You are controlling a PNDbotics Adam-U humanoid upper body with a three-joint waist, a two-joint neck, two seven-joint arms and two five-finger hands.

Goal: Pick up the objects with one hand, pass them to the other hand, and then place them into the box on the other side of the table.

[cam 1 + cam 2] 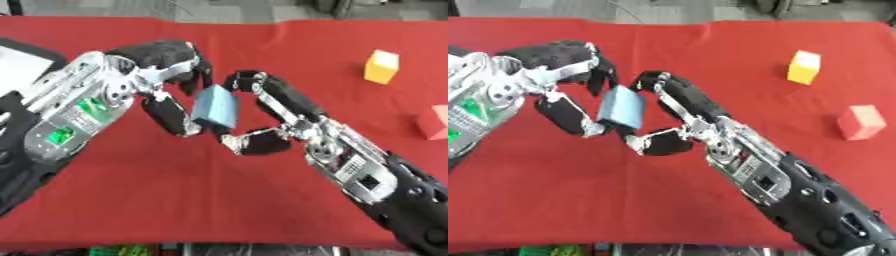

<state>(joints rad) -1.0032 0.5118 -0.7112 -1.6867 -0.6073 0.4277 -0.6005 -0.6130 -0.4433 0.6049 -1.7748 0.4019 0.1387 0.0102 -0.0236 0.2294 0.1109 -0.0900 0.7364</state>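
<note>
Over the middle of the red surface the two arms met, and between them was a single blue block, held up off the cloth and tilted a little. The left hand came in from the left side, its black fingers curled over the block's top corner and its thumb reaching under the lower left edge, so it was gripping the block. The right hand rose from the lower right, its fingers bent over the block's upper right corner and its thumb tucked in just below the block; it too was closed around it, so both hands had hold of the same block at once. Off to the right, well apart from the hands, lay two more blocks on the cloth: one yellow block farther back and one pink block nearer the right edge, the pair standing apart from each other. That made three blocks in all, one of each colour. At the far left edge, behind the left arm, a white shape with a dark rim showed; I could not tell whether it was a box, nor whether anything lay in it, since the arm hid most of it.
</note>
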